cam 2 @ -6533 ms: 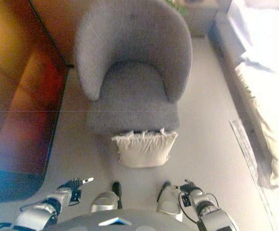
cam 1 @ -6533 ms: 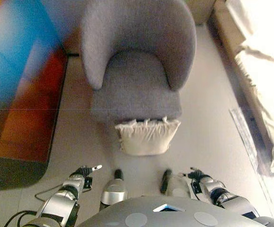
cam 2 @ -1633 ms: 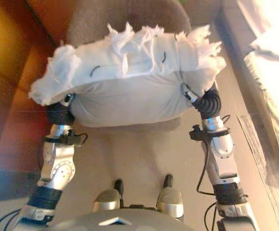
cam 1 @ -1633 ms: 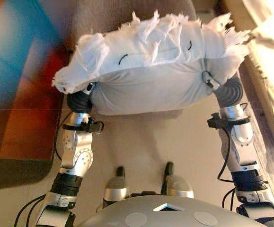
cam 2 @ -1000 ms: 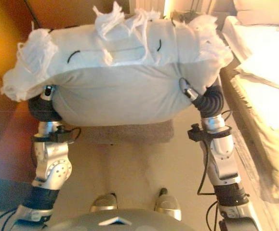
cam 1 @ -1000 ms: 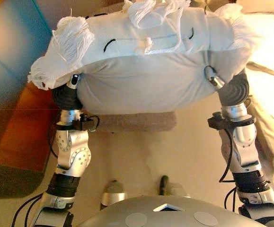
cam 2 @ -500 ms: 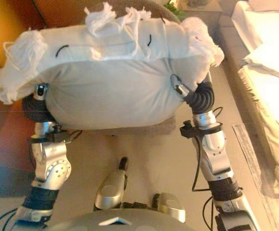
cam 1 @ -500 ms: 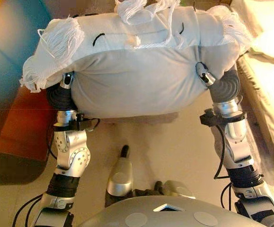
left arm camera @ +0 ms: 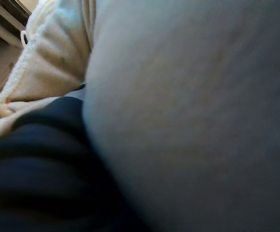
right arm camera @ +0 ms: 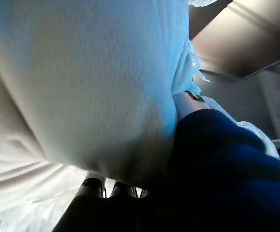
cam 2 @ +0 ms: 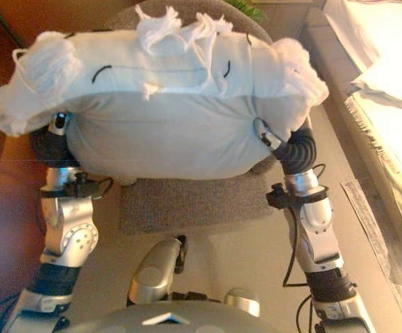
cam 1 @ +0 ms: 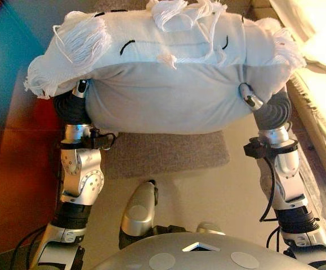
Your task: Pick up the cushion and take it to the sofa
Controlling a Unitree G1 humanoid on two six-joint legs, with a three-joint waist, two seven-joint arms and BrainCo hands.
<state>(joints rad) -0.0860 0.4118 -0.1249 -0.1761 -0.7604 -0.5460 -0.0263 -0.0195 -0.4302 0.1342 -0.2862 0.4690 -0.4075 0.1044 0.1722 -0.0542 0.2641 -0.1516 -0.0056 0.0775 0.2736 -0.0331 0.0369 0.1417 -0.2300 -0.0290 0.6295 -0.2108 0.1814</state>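
Note:
A big white cushion (cam 1: 168, 95) with tasselled corners is held up in front of me between both hands, close to the camera. My left hand (cam 1: 72, 107) grips its left end and my right hand (cam 1: 271, 109) its right end. Each thumb presses into the near face; the fingers are hidden under the cushion. The cushion fills the left wrist view (left arm camera: 202, 121) and the right wrist view (right arm camera: 72, 82). It hangs above the seat of a grey armchair (cam 1: 168, 153), not touching it.
The armchair's rounded back (cam 2: 187, 10) shows just past the cushion. A red-brown and blue surface (cam 1: 10, 169) lies to the left. A pale bed or couch with beige cloth (cam 1: 323, 84) runs along the right. Beige floor (cam 1: 230, 191) lies in front of the chair.
The cushion stood on the floor against the armchair's front; both hands now hold it raised. In the last half second the view shifted and more of the seat shows below it.

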